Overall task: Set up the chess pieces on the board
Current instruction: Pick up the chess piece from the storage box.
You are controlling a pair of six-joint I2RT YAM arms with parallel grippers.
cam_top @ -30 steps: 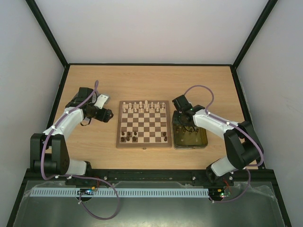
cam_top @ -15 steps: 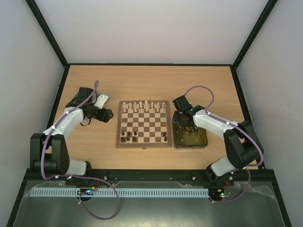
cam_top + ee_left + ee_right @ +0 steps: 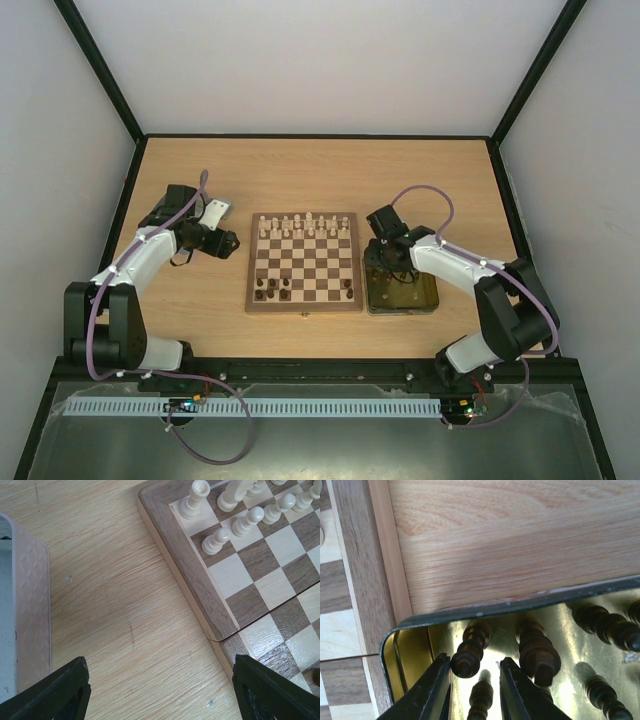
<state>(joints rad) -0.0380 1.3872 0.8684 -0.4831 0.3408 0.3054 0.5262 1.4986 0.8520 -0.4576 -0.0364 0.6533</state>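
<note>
The board [image 3: 304,305] lies mid-table, with pale chess pieces [image 3: 305,226] on its far rows and a few dark ones [image 3: 272,290] on its near rows. My right gripper [image 3: 386,266] reaches down into the yellow-lined tin [image 3: 426,301]. In the right wrist view it [image 3: 476,680] is open, its fingers on either side of a dark piece [image 3: 470,652] lying in the tin's corner; the piece touches the left finger. My left gripper [image 3: 232,244] is wide open and empty [image 3: 160,690] over bare table beside the board's left rim [image 3: 185,565].
More dark pieces [image 3: 537,652] lie in the tin [image 3: 520,605], which sits against the board's right rim [image 3: 365,570]. An open, pink-sided box [image 3: 215,210] lies left of the board, close to my left gripper [image 3: 30,605].
My right arm has shifted slightly over the tin. The left arm has not moved.
</note>
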